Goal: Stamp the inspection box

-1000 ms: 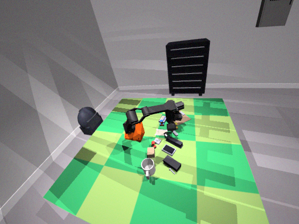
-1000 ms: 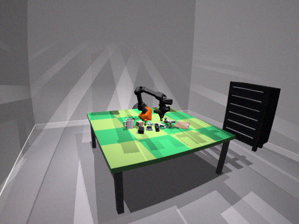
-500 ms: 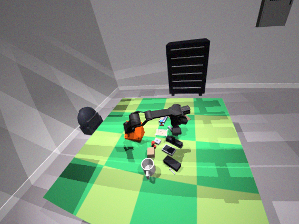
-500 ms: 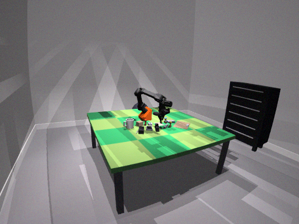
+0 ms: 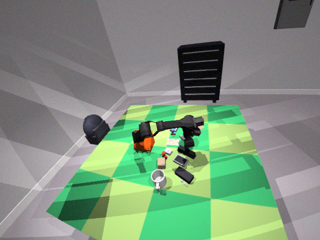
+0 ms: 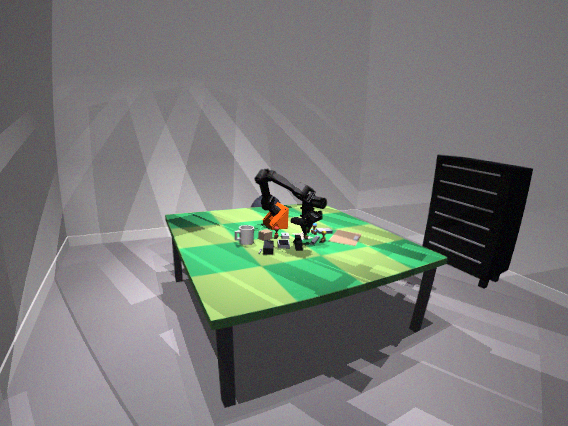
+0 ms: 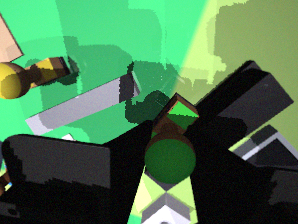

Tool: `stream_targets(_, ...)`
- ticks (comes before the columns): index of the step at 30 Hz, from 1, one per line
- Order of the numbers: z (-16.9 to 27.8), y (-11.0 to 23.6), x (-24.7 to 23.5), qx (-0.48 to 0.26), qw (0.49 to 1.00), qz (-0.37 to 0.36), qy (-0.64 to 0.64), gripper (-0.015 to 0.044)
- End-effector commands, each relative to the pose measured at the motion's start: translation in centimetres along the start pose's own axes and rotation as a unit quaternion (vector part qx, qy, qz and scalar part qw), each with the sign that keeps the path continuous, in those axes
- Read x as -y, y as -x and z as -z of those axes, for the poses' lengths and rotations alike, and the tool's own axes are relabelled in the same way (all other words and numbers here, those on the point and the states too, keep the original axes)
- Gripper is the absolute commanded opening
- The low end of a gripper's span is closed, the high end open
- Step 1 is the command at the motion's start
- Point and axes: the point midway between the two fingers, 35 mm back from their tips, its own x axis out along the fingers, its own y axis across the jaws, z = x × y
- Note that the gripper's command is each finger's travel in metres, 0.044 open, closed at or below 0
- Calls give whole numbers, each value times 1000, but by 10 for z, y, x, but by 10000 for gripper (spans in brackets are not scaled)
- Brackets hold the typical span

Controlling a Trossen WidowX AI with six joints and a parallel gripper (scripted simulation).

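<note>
The arm (image 5: 172,124) reaches from its orange base (image 5: 144,144) across the green checked tabletop (image 5: 231,180), its wrist bent down so the gripper (image 7: 170,131) hangs above the clutter. The fingers are nearly shut and clamped on the green stamp (image 7: 170,159), whose round knob sits between them in the wrist view with its square green face (image 7: 181,111) pointing down at the tabletop. The stamp is off the surface, above a green patch, with a dark slab (image 7: 245,102) just to the right and a grey bar (image 7: 80,107) lying to the left. A yellow-knobbed stamp (image 7: 22,79) stands upright at the left edge of the wrist view, next to the corner of a tan board (image 7: 9,44). In the top view the white card (image 5: 172,141) lies on the tabletop between the base and the gripper, and a blue stamp (image 5: 173,130) stands just behind it. Nearer the camera are a red stamp (image 5: 164,153), a small tan box (image 5: 161,163), a white mug (image 5: 158,178), a dark framed pad (image 5: 181,160) and a black block (image 5: 184,174). Whether the held stamp's face carries ink cannot be told. A black drawer cabinet (image 5: 201,71) stands against the far wall.
</note>
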Motion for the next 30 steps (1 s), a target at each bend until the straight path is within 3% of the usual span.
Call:
stream_targets(1,0,-5,0,1,1000,2,3,0)
stream_targets(21,3,-37,1,1,1000,3,3,0)
stream_targets(30,3,-34,1,0,1000,1,0,236)
